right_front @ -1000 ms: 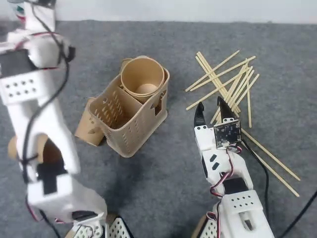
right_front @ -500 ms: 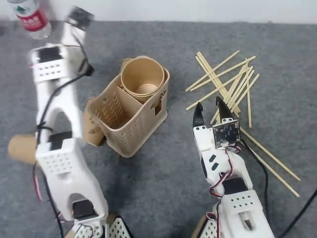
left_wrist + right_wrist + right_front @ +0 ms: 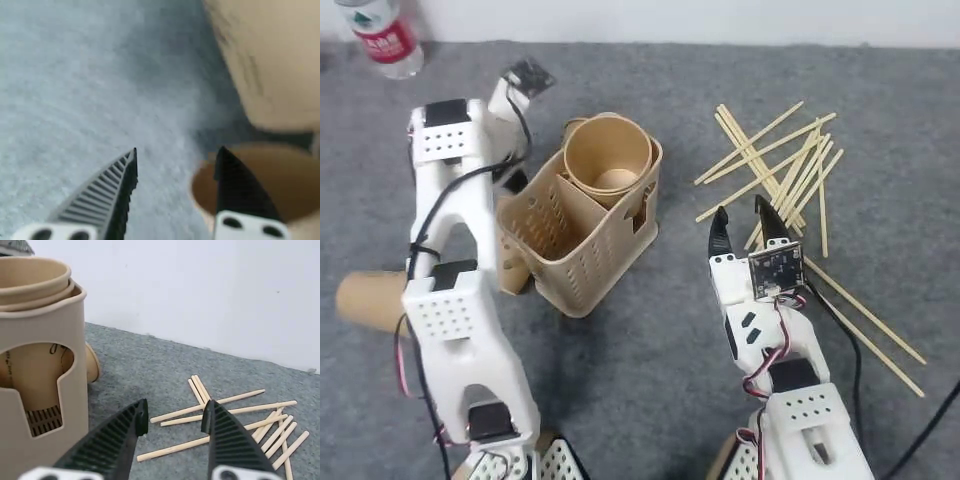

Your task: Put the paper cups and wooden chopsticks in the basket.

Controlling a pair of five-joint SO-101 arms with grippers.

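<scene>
Right gripper (image 3: 175, 416): jaws apart, above the grey carpet (image 3: 131, 357). The basket (image 3: 47, 400) holds nested paper cups (image 3: 31, 276). Wooden chopsticks (image 3: 227, 410) lie scattered farther off.

Left hand (image 3: 177, 152) spread, right hand (image 3: 175, 405) spread

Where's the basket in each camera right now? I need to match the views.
High view: basket at centre, between the arms.
Left wrist view: probably the basket, pale wall beyond the left end effector.
Right wrist view: basket wall with a cutout, near the right end effector.
Shared landmark: the stacked paper cups inside it.
</scene>
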